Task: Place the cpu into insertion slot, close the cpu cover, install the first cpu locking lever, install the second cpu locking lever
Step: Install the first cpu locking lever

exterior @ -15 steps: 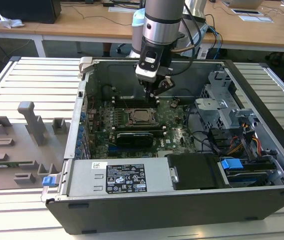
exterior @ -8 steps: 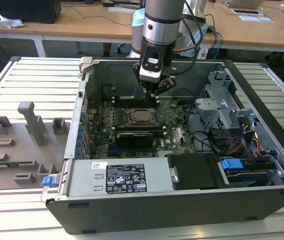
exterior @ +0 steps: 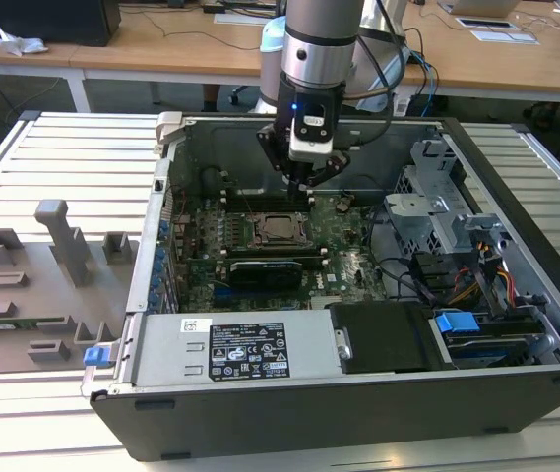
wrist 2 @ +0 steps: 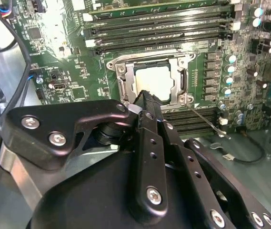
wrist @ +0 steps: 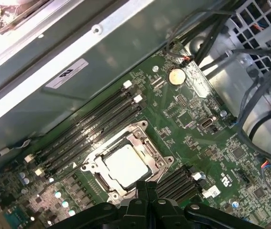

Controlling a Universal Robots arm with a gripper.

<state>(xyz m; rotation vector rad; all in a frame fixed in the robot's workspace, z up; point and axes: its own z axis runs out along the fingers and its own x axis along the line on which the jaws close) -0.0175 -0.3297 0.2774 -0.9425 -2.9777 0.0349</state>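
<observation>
Arm drops straight down into the case [exterior: 516, 393], gripper [exterior: 305, 183] pointing at the board [wrist: 192, 114], fingers pinched together on nothing. The cpu [wrist 2: 152, 80] lies flat in the slot [wrist 2: 125, 78], silvery top up, square, so no real long side. It's just under the fingertips, slightly off to one side.

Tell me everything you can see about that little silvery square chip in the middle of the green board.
The chip is a small flat square with a pale, silvery-grey top that looks like metal. It lies level in the socket on the green board. The socket's metal rim overlaps the chip's edges and leaves its middle bare. Long black slots run alongside. The gripper, shut, hangs close over one edge of the socket. Whether it touches anything cannot be told.
</observation>
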